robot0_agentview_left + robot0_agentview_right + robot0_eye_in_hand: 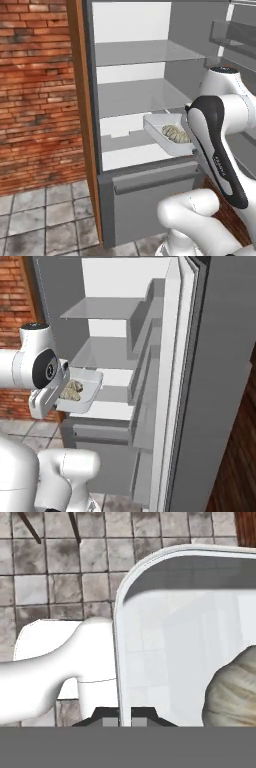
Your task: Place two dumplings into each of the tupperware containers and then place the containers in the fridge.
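Gripper (125,721): clenched on the near rim of the tupperware container, one fingertip on each side of the thin wall at the 6 o'clock edge of the hand view.
Tupperware container (159,131): a pale see-through tray held level in the air at the open front of the fridge, above the lower shelf; in the right base view (89,390) it juts from the hand toward 3 o'clock.
Dumplings (176,133): tan crinkled lumps lying in the tray, toward the hand's end; how many cannot be told. In the hand view one (235,692) sits at 4 o'clock.
Fridge (127,195): grey cabinet, white interior, glass shelves, grey drawer front at 6 o'clock.
Fridge door (215,396): swung open at 3 o'clock in the right base view, its inner racks facing the shelves.
Brick wall (35,95): at 9 o'clock in the left base view.
Tiled floor (65,567): grey tiles showing under the tray.
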